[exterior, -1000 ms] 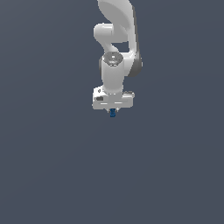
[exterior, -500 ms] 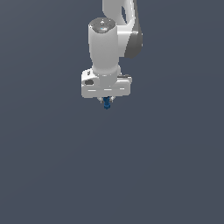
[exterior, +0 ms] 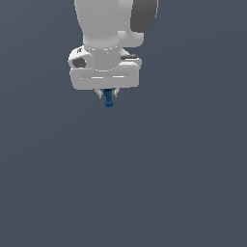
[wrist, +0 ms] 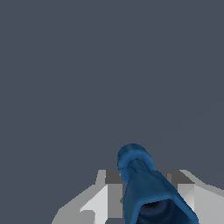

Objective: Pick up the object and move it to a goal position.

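We see one white arm (exterior: 113,29) coming in from the top of the exterior view, its wide white hand block ending in the claw (exterior: 109,94). The claw is clenched on the blue piece (exterior: 109,99): two short pale fingers (exterior: 102,93) press it from either side, and the piece hangs down between them, its lower end poking out below the fingertips. The piece looks dark blue, narrow and knobbly, far smaller than the hand block above it, and roughly upright in this view. A dark grey patch sits on the arm near the top, toward the exterior view's right. Everything behind is a flat blue-grey background (exterior: 183,183) with no edges or marks we can make out, so we cannot tell how high the piece is off any surface

In the wrist view the blue piece (wrist: 146,188) fills the near part of the picture, with a rounded end and a wider body that runs out of frame. A grey and white finger (wrist: 103,199) shows on one side of it, touching it, and another pale one sits on the other side. Beyond it is the same plain blue-grey background (wrist: 87,65). We see no marker for a goal spot in either view, and the piece touches nothing but the claw
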You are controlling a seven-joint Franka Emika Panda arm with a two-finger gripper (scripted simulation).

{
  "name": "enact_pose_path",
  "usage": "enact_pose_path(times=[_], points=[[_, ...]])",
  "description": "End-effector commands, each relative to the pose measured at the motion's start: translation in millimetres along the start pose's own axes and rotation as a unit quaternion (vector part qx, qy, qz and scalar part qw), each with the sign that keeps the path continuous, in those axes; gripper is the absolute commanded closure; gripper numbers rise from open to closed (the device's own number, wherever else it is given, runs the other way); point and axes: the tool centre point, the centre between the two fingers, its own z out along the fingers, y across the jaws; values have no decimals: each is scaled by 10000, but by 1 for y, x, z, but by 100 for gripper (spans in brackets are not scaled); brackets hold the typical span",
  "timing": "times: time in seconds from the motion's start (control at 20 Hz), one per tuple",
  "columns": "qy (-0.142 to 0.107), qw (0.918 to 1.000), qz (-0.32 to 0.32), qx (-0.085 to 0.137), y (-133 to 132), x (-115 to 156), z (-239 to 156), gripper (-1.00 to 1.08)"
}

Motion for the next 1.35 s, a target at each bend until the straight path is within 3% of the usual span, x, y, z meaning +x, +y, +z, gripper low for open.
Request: enact_pose_path(times=[0.0,0.6,1.3], points=[[-4,10000,-1,0,7,4,-24,108],[-6,10000,2,-7,33,24,-106,108],[-6,10000,3,-10,41,32,-133,108]])
